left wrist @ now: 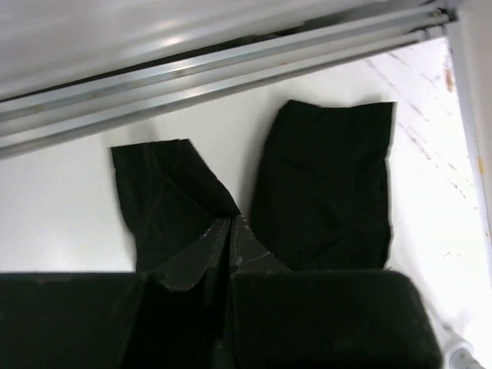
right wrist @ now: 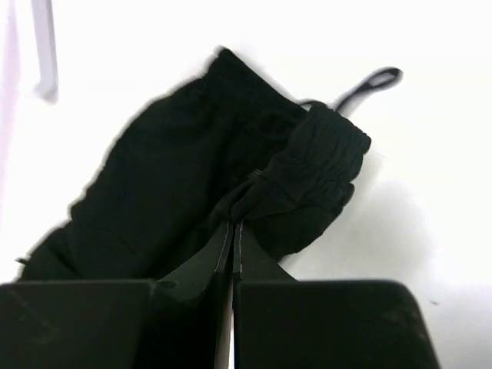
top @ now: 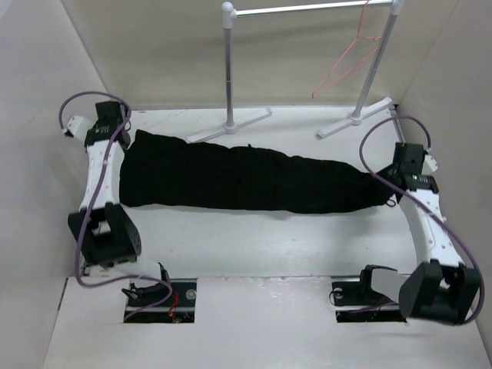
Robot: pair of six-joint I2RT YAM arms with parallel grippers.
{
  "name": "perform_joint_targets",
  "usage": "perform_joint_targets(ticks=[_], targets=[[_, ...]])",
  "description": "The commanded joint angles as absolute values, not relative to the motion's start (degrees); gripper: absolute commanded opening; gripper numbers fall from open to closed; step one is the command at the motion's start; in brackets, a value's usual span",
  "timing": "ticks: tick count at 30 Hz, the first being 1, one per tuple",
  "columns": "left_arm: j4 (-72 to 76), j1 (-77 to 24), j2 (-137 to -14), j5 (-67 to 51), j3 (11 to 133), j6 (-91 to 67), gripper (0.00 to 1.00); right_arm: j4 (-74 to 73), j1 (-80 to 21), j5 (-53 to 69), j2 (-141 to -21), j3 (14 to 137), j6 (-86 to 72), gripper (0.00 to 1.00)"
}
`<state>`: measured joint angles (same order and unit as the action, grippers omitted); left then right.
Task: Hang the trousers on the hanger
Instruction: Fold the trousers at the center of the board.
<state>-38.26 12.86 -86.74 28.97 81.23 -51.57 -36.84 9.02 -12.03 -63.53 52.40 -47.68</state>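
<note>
The black trousers [top: 246, 178] are held stretched over the table from left to right. My left gripper [top: 129, 138] is at their left end. In the left wrist view it [left wrist: 231, 221] is shut, its tips pinching a fold of one leg end [left wrist: 173, 196]; the other leg end [left wrist: 327, 184] lies flat beside it. My right gripper [top: 390, 192] is at their right end. In the right wrist view it [right wrist: 233, 224] is shut on bunched fabric by the elastic waistband [right wrist: 323, 161]. The pink-orange wire hanger [top: 350, 58] hangs from the rail at the back right, apart from both grippers.
A grey metal rack stands at the back, with two posts [top: 229, 69] and flat feet [top: 231, 124] on the table just behind the trousers. White walls close in on the left, right and back. A drawstring loop [right wrist: 370, 81] sticks out past the waistband.
</note>
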Motion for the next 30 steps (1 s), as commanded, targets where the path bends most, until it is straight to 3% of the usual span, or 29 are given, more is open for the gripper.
perform_joint_targets(ticks=[1,11,13,14,17,19,21,23,25,26,28,29,30], targets=[[-34.4,10.6,-93.8,32.8,91.6,-50.3,0.0,-30.9,10.0,-11.3,-70.2,61.5,-47.5,0.0],[-33.9,7.3,-124.3,32.8,124.1,-46.2,0.0,-30.3,10.3,-6.8,-101.6,85.0,-47.5,0.01],[-32.4,7.2,-130.0,31.4,129.3,-45.0,0.08,-30.1,10.3,-5.7,-106.3,89.0,-48.4,0.06],[-32.0,7.2,-132.2,29.5,131.3,-44.4,0.15,-30.0,10.3,-5.7,-108.2,90.9,-49.0,0.13],[-29.4,7.1,-132.7,26.0,131.8,-42.9,0.43,-29.2,10.0,-5.6,-109.9,94.2,-48.9,0.49],[-28.2,7.1,-129.0,25.3,127.8,-42.1,0.54,-28.8,10.0,-5.4,-107.7,93.4,-48.0,0.62],[-27.3,7.1,-122.3,25.4,119.5,-42.2,0.57,-28.3,9.9,-5.2,-103.9,90.1,-47.2,0.66],[-25.6,7.1,-114.1,25.7,107.8,-42.8,0.58,-26.6,9.4,-5.0,-97.9,83.1,-47.1,0.66],[-22.8,6.8,-105.9,25.0,94.5,-45.2,0.58,-23.1,8.3,-5.4,-91.0,73.7,-47.8,0.58],[-21.3,6.6,-102.3,23.6,88.1,-46.5,0.57,-21.5,7.6,-5.2,-87.7,69.3,-48.6,0.48],[-19.3,6.7,-97.5,20.4,78.8,-49.6,0.58,-20.6,5.9,-4.7,-82.3,62.3,-50.8,0.18],[-18.2,6.8,-95.4,18.2,74.5,-51.1,0.59,-20.6,5.4,-4.3,-79.7,59.4,-51.8,0.1],[-16.5,7.4,-94.0,16.1,70.7,-52.2,0.59,-20.2,4.7,-3.6,-77.4,56.8,-52.7,0.09]])
